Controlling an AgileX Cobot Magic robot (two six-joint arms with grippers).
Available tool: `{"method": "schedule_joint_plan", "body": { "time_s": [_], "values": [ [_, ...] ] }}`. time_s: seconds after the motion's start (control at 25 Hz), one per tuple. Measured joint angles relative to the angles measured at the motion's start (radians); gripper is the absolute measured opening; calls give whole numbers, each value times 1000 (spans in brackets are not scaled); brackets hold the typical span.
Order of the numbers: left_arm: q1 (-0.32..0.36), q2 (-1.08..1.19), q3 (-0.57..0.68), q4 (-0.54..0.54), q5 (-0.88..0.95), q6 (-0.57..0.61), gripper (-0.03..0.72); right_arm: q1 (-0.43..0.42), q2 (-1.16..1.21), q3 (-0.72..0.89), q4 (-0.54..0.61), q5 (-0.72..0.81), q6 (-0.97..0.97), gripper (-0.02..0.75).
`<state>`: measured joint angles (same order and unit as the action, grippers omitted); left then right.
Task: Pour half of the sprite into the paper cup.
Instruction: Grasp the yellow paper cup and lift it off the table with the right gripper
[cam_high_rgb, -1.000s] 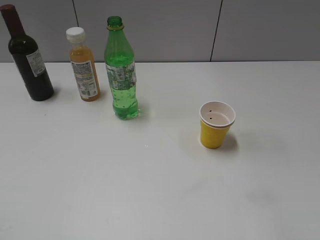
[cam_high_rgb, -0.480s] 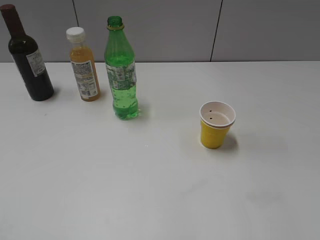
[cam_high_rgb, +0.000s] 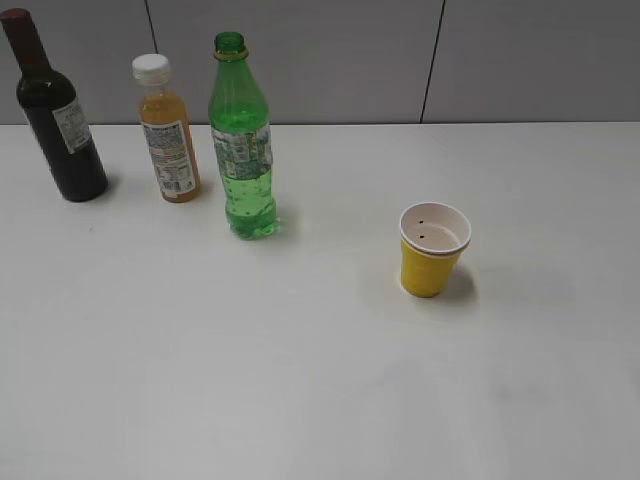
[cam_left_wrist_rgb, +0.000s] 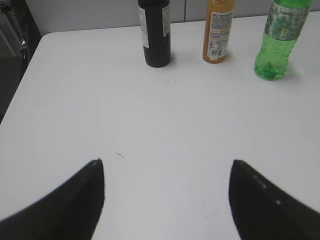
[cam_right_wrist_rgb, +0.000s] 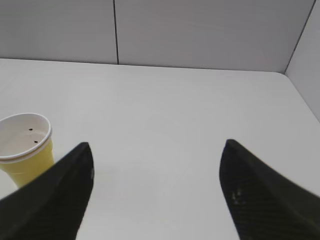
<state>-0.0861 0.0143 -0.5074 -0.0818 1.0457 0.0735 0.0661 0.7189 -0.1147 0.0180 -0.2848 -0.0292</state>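
Exterior view: translucent green ribbed sprite (cam_high_rgb: 241, 140), tapered yellow paper cup (cam_high_rgb: 433, 250); both hands (cam_left_wrist_rgb: 167, 200) (cam_right_wrist_rgb: 156, 192) spread, empty.

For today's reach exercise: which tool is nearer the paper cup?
Right. The right tool is open with the cup just off its left finger; the left tool faces the bottles, no cup in its view.

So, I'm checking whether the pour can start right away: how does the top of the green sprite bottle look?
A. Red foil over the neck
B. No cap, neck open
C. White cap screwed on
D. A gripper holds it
B: in the exterior view the sprite stands upright with a bare, open green neck; the white cap sits on the orange juice bottle.
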Motion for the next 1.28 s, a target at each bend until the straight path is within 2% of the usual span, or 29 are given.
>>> {"method": "schedule_joint_plan", "body": {
  "time_s": [0.12, 0.24, 0.4, 0.88, 1.28],
  "values": [
    [0, 0, 0, 0, 0, 0, 589, 25, 75, 0, -69, -53, 65, 591],
    [0, 0, 0, 0, 0, 0, 589, 97, 156, 0, -109, -143, 85, 591],
    [0, 0, 0, 0, -1, 0, 589, 173, 272, 0, -106, -209, 91, 591],
    [0, 0, 0, 0, -1, 0, 589, 297, 633, 1, -102, -543, 95, 591],
    [0, 0, 0, 0, -1, 0, 589, 309, 830, -55, -107, -652, 95, 596]
  ]
}}
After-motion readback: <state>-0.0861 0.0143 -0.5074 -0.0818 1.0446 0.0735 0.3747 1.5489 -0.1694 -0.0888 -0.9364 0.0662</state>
